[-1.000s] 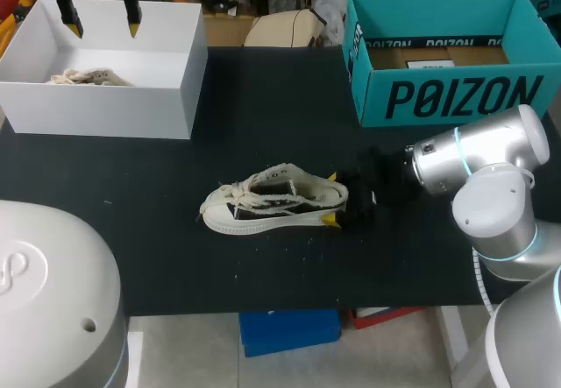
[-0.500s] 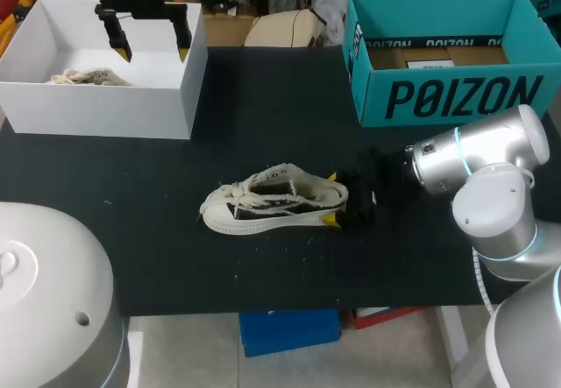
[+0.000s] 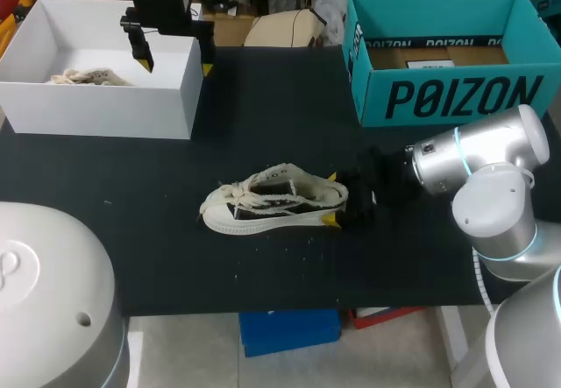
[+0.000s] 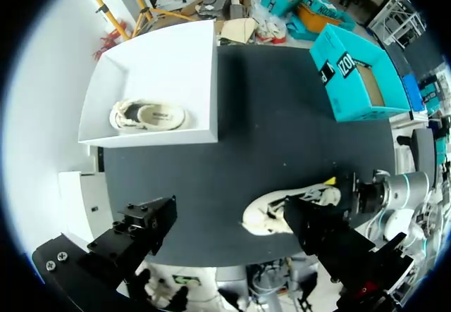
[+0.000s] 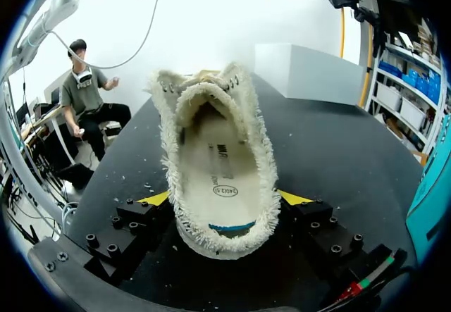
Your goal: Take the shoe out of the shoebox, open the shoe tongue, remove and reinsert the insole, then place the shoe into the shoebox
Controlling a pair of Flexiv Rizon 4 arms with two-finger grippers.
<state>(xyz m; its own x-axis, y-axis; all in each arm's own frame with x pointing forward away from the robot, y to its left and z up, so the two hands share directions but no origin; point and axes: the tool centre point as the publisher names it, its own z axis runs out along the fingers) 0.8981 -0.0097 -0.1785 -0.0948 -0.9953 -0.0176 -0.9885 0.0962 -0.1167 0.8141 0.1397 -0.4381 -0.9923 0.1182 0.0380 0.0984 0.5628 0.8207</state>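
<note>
Two shoes are in sight: one shoe (image 3: 272, 200) lies on its sole near the middle of the table (image 3: 263, 125), toe toward the left edge. The second shoe (image 3: 88, 77) rests inside the white box (image 3: 105, 112) at the far left corner. Both fingers of my right gripper (image 3: 330, 199) clamp the first shoe's heel, likely to steady it for the tongue and insole work. Above the white box's right wall, my left gripper (image 3: 175, 64) hangs spread wide, holding nothing. There are two boxes in all; the teal box (image 3: 456, 99) sits at the far right corner.
</note>
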